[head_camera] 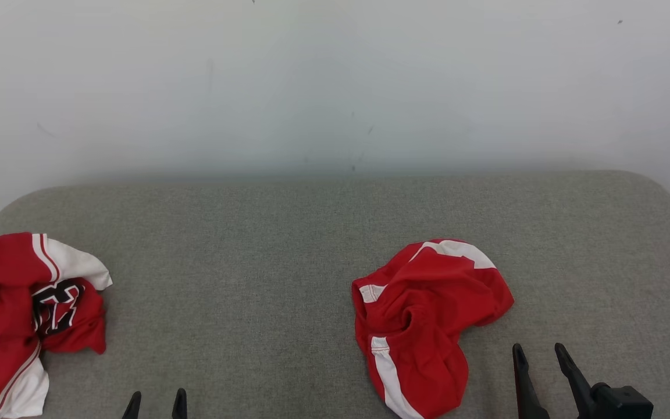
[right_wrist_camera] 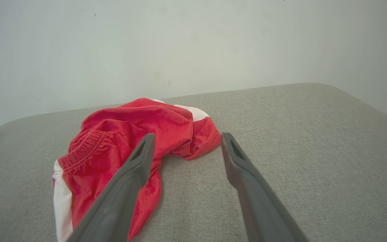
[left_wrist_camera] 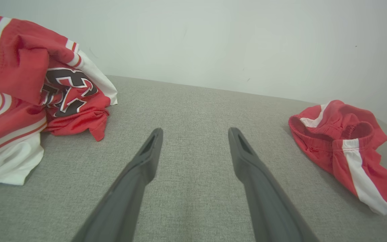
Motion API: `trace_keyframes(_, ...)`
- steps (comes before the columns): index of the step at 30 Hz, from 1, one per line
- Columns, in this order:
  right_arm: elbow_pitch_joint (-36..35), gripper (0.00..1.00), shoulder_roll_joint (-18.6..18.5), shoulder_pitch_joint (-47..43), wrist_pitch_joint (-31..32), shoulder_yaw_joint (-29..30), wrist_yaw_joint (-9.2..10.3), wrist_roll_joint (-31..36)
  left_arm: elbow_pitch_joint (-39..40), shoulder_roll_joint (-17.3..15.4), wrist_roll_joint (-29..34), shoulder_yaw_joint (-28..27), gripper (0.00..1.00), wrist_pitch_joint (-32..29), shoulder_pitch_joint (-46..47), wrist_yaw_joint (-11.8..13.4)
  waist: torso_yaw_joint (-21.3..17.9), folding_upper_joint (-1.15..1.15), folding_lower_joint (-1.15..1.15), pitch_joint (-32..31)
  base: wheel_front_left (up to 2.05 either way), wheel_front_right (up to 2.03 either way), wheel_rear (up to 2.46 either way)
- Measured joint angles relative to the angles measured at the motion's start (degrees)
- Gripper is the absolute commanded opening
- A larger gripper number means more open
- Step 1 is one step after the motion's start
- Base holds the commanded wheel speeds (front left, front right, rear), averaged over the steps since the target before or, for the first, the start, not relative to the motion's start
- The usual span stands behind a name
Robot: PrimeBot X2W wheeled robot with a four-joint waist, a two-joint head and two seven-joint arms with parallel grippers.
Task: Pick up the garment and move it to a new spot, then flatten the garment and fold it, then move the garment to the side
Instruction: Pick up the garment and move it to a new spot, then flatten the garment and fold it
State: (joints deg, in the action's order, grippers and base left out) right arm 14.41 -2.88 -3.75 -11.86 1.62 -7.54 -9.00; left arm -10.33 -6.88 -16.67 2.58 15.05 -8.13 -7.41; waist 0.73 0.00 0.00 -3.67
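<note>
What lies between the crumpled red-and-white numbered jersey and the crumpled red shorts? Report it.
Bare grey fabric surface, per the head view; the open left gripper pokes in at its near edge.

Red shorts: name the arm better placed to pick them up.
Probably right. The right gripper sits open beside the red shorts; the left gripper, also open, is nearer the jersey.

Bright red garment [head_camera: 428, 308] with a broad white stripe down its side and a white patch near one edge. A jersey [head_camera: 3, 302] in the same red has white panels and thin red-and-white stripes, and bears black numerals outlined in white (too crumpled for me to read). The surface [head_camera: 242, 279] is a mottled grey weave and the wall [head_camera: 335, 87] is off-white. My left end effector [head_camera: 158, 394] and right end effector [head_camera: 540, 349] are matte dark grey.
</note>
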Motion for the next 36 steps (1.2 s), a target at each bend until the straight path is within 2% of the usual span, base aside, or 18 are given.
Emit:
trace_keyframes(13,0.75,1.00,0.00,0.30,0.25,-0.92,0.00,-0.16,-1.74,-0.81,-1.23,0.52,1.00,0.00,0.19,-0.01,-0.90,0.00,0.00,-0.07,0.00,0.00,0.00)
trace_keyframes(18,0.55,1.00,-0.01,1.13,0.75,-1.33,0.00,-0.07,-5.88,-2.15,-4.38,13.97,1.00,-5.33,7.81,-0.02,-2.96,0.00,0.00,0.28,0.00,0.00,0.00)
trace_keyframes(21,0.25,1.00,-0.01,1.44,1.04,-1.86,0.00,-0.08,-7.45,-2.19,-6.60,19.70,1.00,-9.59,14.40,-0.09,-4.50,0.00,0.00,0.69,0.00,0.00,0.00)
trace_keyframes(26,0.30,1.00,0.00,1.98,1.27,-3.45,0.00,-0.13,-10.80,-1.88,-9.61,24.59,1.00,-14.32,22.37,-0.09,-8.25,0.00,0.01,1.64,0.00,0.00,0.00)
trace_keyframes(31,0.36,1.00,-0.01,2.68,1.23,-3.58,0.00,-0.14,-12.32,-2.81,-11.66,27.47,1.00,-17.30,26.09,-0.09,-12.00,0.00,0.01,2.54,0.00,0.00,0.00)
trace_keyframes(32,0.44,1.00,-0.01,2.68,1.19,-3.50,0.00,-0.15,-12.51,-3.18,-11.90,28.29,0.95,-17.70,26.66,-0.09,-12.98,0.01,0.01,2.78,0.00,0.00,0.00)
trace_keyframes(33,0.56,1.00,-0.01,2.70,1.16,-3.57,0.00,-0.16,-12.63,-3.49,-12.43,28.77,0.75,-18.06,27.18,-0.09,-13.92,0.00,0.01,3.03,0.00,0.00,0.00)
trace_keyframes(34,0.64,1.00,-0.02,2.75,1.07,-3.53,0.00,-0.24,-12.74,-3.78,-13.05,29.37,0.47,-18.58,27.57,-0.09,-14.84,0.00,0.01,3.28,0.00,0.00,0.00)
trace_keyframes(36,0.80,1.00,-0.02,2.83,0.89,-3.49,0.00,-0.34,-13.36,-4.00,-14.03,29.89,0.42,-19.26,28.07,-0.10,-16.64,0.00,0.01,3.77,0.00,0.00,0.00)
